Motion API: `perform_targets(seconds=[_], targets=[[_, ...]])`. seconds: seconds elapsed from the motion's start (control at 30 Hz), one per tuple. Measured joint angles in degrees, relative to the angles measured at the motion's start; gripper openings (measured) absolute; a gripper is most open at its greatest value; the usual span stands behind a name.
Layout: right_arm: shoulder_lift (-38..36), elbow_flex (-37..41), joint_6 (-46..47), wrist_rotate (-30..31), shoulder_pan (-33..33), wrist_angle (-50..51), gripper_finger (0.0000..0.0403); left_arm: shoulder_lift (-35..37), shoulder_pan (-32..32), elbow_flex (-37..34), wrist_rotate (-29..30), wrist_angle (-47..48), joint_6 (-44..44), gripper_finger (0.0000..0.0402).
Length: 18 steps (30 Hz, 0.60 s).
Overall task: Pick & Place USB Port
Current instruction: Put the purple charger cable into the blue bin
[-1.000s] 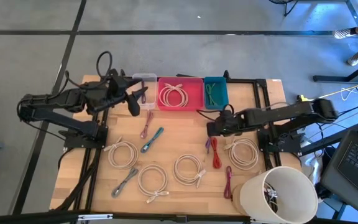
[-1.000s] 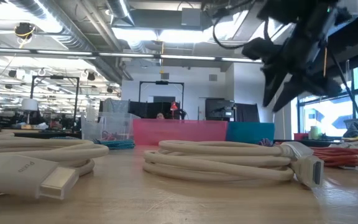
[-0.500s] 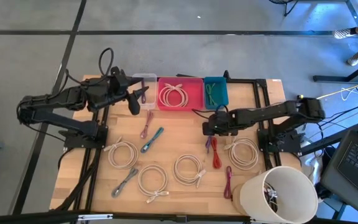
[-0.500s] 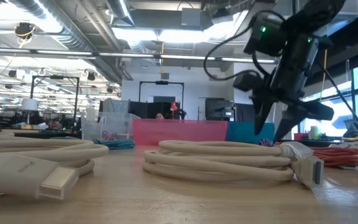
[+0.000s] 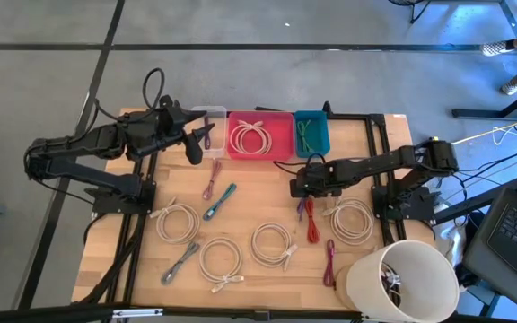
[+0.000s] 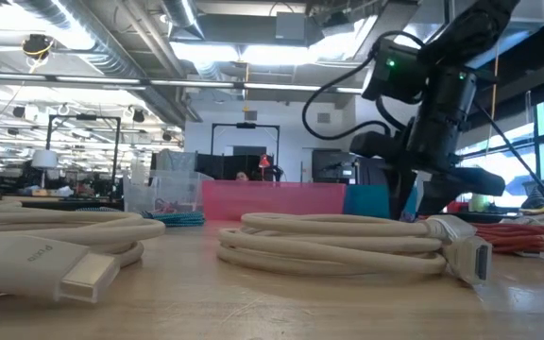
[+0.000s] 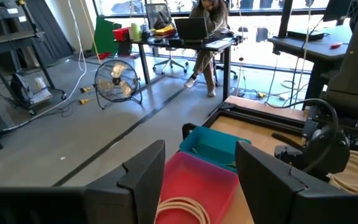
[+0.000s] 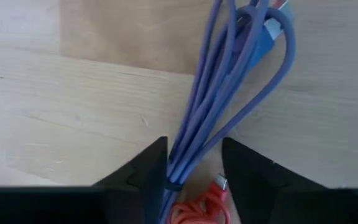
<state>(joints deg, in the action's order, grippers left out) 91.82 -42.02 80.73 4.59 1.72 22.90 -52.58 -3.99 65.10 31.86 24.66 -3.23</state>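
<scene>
A purple cable bundle (image 8: 199, 134) lies on the wooden table (image 5: 249, 193), just left of a red cable (image 5: 312, 224). My right gripper (image 8: 194, 171) points down over the bundle's near end (image 5: 300, 208), open, one finger on each side of the strands. It also shows in the low view (image 6: 414, 198), low over the table. My left gripper (image 5: 196, 145) hangs open and holding nothing above the far left of the table, over the clear bin's (image 7: 194, 183) edge. My right gripper comes from above, with its fingers across the purple bundle. One finger (image 8: 149, 171) stands right against the strands (image 8: 176, 165); a gap shows at the other finger. I cannot tell whether it touches them. The bundle lies flat on the table.
At the far edge stand a clear bin (image 5: 206, 119), a pink bin (image 5: 260, 135) holding a cream coil, and a teal bin (image 5: 311, 132). Several cream coils (image 5: 272, 242) and small coloured cables (image 5: 221, 199) lie about the table. A white bucket (image 5: 402, 283) stands near right.
My right gripper has come down toward the table and a little toward its left edge, tipping more steeply downward, and now stands over the purple bundle. The cables have not moved.
</scene>
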Motion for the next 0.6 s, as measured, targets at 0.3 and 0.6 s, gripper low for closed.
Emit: perform_targets(seconds=[0.3,0.6], targets=[[-0.13,0.06,-1.40,0.26,0.00,-1.90,0.0015,0.00,0.00,0.00,0.00,1.77,-0.67,0.0189],[-0.83,-4.84,-4.13,-0.32,-1.55,-1.54,0.0012,-0.02,0.01,-0.01,0.04,2.33,-0.65,0.0189]])
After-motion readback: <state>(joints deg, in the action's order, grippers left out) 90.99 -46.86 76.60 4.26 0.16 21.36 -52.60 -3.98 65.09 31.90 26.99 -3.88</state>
